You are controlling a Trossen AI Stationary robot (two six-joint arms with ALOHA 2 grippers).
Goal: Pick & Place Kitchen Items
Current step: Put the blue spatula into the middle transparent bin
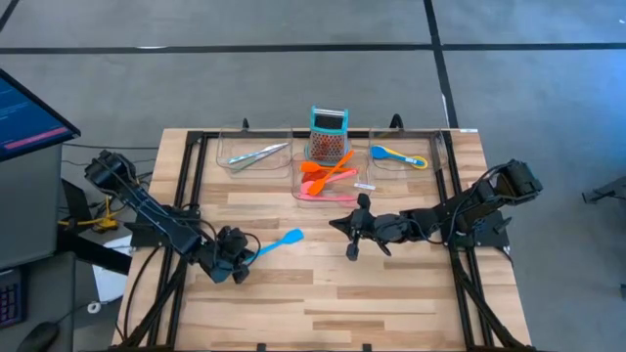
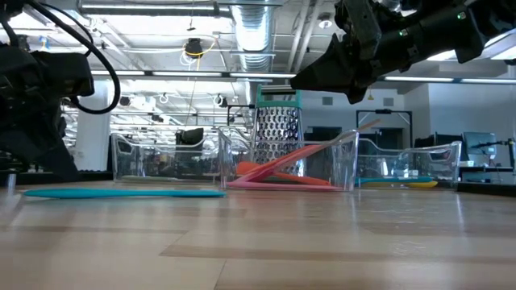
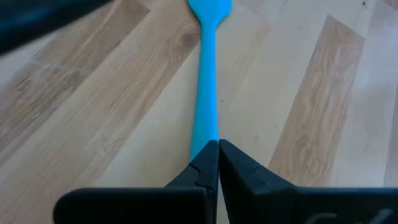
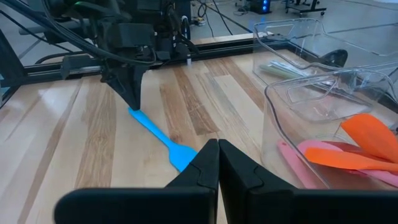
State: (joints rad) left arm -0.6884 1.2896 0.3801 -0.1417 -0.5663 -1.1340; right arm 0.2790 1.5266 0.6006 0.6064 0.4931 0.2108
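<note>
Lying flat on the worktop (image 1: 391, 293), blue spatula (image 1: 277, 242): light, stiff, slick plastic, best pinched mid-handle | left tool (image 1: 238, 256) pressed together at its handle end, apparently holding nothing | middle clear tray (image 1: 298, 186): orange and pink utensils (image 1: 328, 176) | right tool (image 1: 349, 235) pressed together, empty, above worktop

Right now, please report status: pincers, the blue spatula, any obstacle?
Left pincer shut at blue spatula handle end, spatula flat on table. Right pincer shut, empty, raised mid-table. Nothing blocks the clear trays.
</note>
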